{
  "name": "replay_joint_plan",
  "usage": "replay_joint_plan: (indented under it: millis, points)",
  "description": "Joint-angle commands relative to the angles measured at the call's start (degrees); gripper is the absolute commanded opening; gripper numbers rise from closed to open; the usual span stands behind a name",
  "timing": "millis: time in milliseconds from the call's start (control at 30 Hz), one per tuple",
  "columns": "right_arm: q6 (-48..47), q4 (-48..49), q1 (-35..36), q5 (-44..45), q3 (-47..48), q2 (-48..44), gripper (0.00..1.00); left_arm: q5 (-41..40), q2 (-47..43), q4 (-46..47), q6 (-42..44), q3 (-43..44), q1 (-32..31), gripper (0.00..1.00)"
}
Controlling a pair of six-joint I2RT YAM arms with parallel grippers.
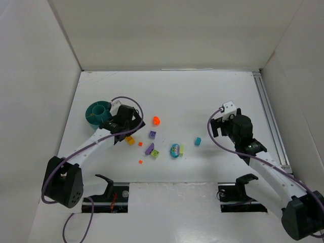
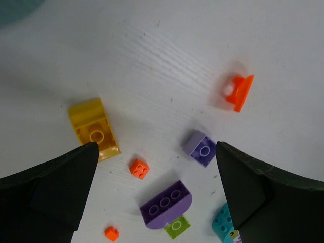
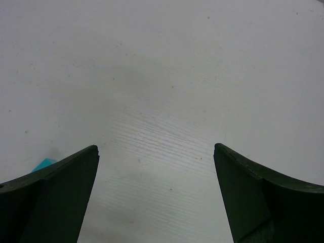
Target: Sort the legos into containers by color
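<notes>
The white table (image 1: 202, 96) carries everything. The left arm (image 1: 93, 143) reaches forward from its base with the elbow low, and its wrist ends just beside the teal tub (image 1: 96, 112), on the tub's right near side. The right arm (image 1: 263, 164) is bent with its wrist raised, far to the right of the tub. The tub stands upright; its compartments are too small to read in the top view.

The left gripper (image 2: 156, 152) hovers with its fingers spread wide and nothing between them, pointing down at the legos scattered right of the tub. The right gripper (image 3: 155, 149) is also spread wide and empty, facing the table.

Nearest the tub lies the yellow brick (image 2: 94, 129). Farther from it are the rounded purple brick (image 2: 166, 204) with a lime brick (image 2: 176, 226) just beside it, the small purple brick (image 2: 200, 148), the orange plate piece (image 2: 238, 91) and a cyan piece (image 2: 225, 225). A cyan brick (image 1: 198, 141) lies farthest from the tub. A small orange brick (image 2: 139, 168) and a tiny orange bit (image 2: 112, 233) lie between the yellow and rounded purple bricks, all outside the tub
</notes>
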Motion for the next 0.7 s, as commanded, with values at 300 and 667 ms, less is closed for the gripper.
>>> replay_joint_plan:
  millis: [300, 667]
  points:
    - [0.9, 2.3, 2.0, 1.9, 1.9, 5.2, 1.00, -8.9, 5.6, -6.8, -8.3, 0.8, -1.5, 0.89]
    - [1.5, 2.3, 2.6, 2.9, 2.4, 7.9, 1.00, -8.8, 10.6, -4.9, -10.1, -0.3, 1.5, 0.72]
